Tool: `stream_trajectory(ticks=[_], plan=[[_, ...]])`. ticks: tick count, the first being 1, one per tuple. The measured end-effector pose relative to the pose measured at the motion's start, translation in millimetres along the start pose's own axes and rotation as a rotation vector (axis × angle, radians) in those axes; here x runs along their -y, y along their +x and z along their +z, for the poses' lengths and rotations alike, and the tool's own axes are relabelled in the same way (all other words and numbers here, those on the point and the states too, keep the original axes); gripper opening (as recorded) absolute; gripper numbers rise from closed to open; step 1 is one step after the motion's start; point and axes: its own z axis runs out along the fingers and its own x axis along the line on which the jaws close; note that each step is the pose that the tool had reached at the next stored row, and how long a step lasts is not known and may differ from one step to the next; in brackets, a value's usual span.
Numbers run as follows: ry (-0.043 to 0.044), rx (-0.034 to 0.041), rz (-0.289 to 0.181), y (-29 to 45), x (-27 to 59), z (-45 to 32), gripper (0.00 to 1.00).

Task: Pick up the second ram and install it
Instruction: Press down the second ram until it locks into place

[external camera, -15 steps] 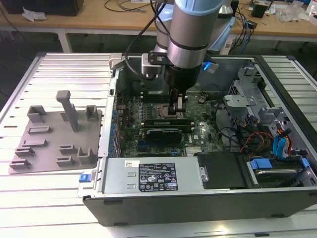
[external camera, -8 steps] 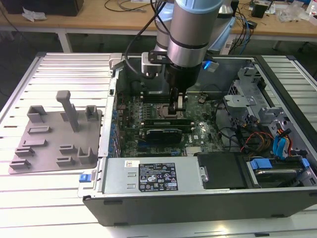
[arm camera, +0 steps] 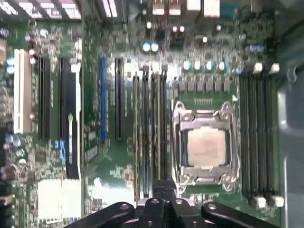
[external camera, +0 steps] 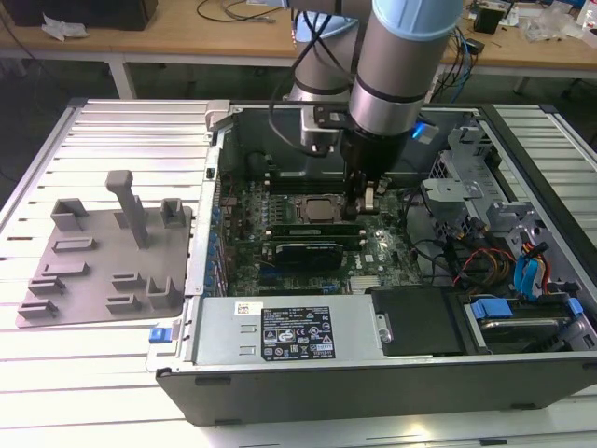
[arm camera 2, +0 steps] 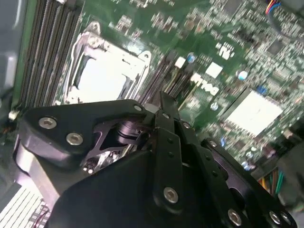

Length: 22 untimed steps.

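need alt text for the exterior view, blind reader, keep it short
A robot arm's end effector reaches down into an open computer case, just at the exterior view's right of the processor socket on the green motherboard. A grey plastic fixture tray sits beside the case on the white slatted table.

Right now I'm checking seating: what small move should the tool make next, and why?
Probably a short straight press down: the tool sits low over the memory slots beside the processor, lined up with them; whether the second ram is seated is hidden.

The gripper [external camera: 362,201] hangs low over the motherboard [external camera: 308,229].
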Motion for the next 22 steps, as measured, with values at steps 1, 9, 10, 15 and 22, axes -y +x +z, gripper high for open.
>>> stream_trajectory(ticks=[1,9,10,15,22], plan=[[-0.0001,0.0001,0.000,0.1,2.0,2.5,0.08],[-0.0009,-0.0002,0.000,1.4,2.9,19.7,0.08],[0.0009,0.0026,0.000,0.9,2.7,16.9,0.08],[0.0103,0.0003,-0.001,1.1,-18.3,9.3,0.08],[0.0205,0.0005,-0.001,2.0,-69.9,13.8,0.08]])
